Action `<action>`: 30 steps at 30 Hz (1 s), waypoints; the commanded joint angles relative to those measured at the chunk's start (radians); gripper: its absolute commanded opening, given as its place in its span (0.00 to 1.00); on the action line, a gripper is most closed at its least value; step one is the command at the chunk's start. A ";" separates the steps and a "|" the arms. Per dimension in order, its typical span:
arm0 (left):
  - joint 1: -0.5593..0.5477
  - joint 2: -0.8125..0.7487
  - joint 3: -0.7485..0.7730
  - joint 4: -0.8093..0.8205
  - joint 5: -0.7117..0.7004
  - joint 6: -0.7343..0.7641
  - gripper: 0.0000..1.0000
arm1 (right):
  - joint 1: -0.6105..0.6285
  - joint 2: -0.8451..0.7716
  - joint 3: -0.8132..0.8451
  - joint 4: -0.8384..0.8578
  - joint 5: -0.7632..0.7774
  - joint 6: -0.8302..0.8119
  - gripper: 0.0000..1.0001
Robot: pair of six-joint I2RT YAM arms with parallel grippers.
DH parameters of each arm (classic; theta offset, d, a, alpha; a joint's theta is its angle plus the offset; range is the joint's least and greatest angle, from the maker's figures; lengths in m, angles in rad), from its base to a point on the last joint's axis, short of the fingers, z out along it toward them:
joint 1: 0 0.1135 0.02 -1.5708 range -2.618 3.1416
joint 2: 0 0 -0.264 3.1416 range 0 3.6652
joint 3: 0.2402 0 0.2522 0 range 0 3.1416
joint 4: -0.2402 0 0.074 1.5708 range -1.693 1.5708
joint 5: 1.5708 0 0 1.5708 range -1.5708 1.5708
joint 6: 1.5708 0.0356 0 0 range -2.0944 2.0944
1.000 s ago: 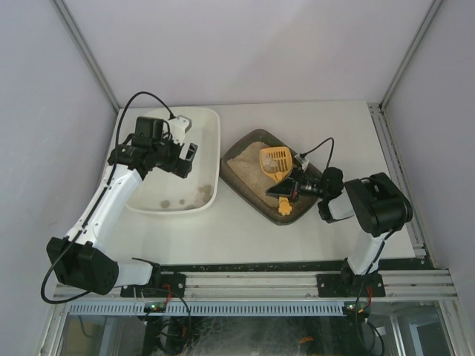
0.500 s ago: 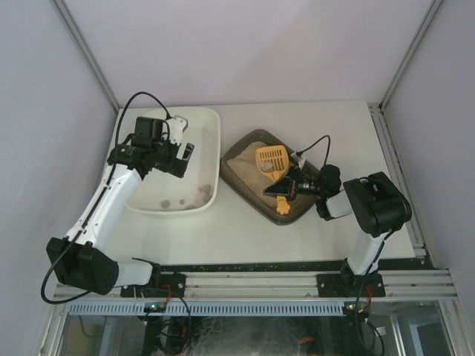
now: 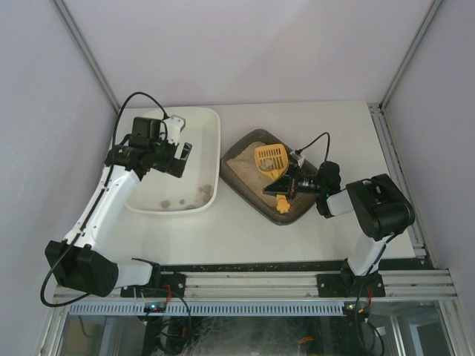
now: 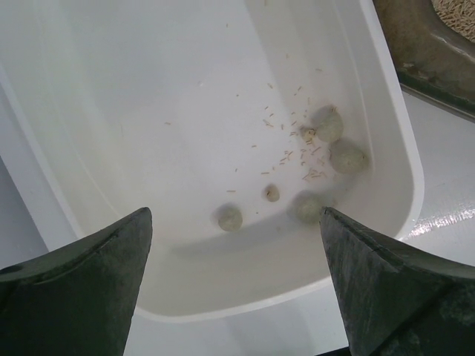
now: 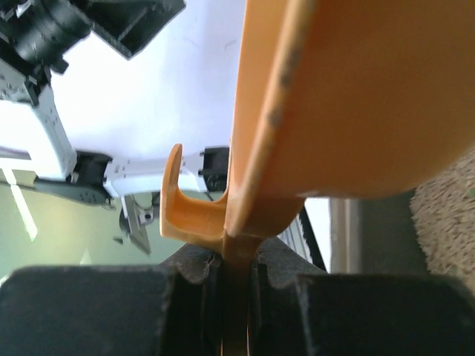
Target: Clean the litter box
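The litter box is a dark tray with beige litter at the table's middle. My right gripper is shut on the handle of an orange slotted scoop, whose head is over the litter at the box's far side. In the right wrist view the scoop fills the upper right of the frame, its handle is clamped in the gripper, and the litter shows at the right. My left gripper is open and empty above the white tub.
In the left wrist view the white tub holds several grey clumps and scattered litter grains, seen between my open fingers. A corner of the litter box shows at the upper right. Metal rails line the table's right and near edges.
The right gripper has shifted the scoop slightly left and away over the litter. The left gripper has drifted a little left over the tub and stays open.
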 commanded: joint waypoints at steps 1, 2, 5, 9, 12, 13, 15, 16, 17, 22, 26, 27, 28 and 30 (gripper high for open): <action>0.006 -0.051 0.066 -0.002 0.048 0.028 0.98 | -0.061 -0.069 0.026 0.020 -0.019 -0.006 0.00; 0.006 -0.052 0.065 -0.004 0.052 0.029 0.98 | -0.072 -0.074 0.031 0.013 -0.026 -0.003 0.00; 0.006 -0.053 0.061 -0.001 0.036 0.030 0.97 | -0.004 -0.130 0.085 -0.276 -0.042 -0.167 0.00; 0.007 -0.069 0.044 0.052 -0.087 -0.014 0.96 | -0.020 -0.152 0.103 -0.252 -0.050 -0.125 0.00; 0.042 -0.034 0.123 -0.043 -0.038 -0.004 0.98 | -0.001 -0.185 0.163 -0.396 -0.061 -0.201 0.00; 0.067 -0.013 0.163 -0.095 0.017 -0.004 0.97 | 0.016 -0.198 0.188 -0.489 -0.062 -0.254 0.00; 0.117 0.023 0.222 -0.146 0.095 -0.011 0.97 | 0.033 -0.213 0.224 -0.602 -0.057 -0.316 0.00; 0.142 0.031 0.234 -0.156 0.128 -0.011 0.98 | 0.037 -0.209 0.242 -0.633 -0.055 -0.323 0.00; 0.167 0.040 0.245 -0.164 0.156 -0.011 0.98 | 0.040 -0.208 0.259 -0.642 -0.060 -0.318 0.00; 0.261 0.087 0.304 -0.221 0.279 -0.032 1.00 | 0.118 -0.199 0.422 -0.921 0.014 -0.440 0.00; 0.333 0.109 0.338 -0.276 0.337 -0.037 1.00 | 0.244 -0.102 0.691 -1.347 0.132 -0.657 0.00; 0.356 0.111 0.339 -0.281 0.347 -0.035 1.00 | 0.271 -0.073 0.773 -1.399 0.161 -0.699 0.00; 0.378 0.111 0.341 -0.289 0.355 -0.029 1.00 | 0.301 -0.046 0.837 -1.474 0.190 -0.735 0.00; 0.420 0.115 0.342 -0.305 0.362 -0.022 1.00 | 0.357 0.023 0.996 -1.695 0.284 -0.838 0.00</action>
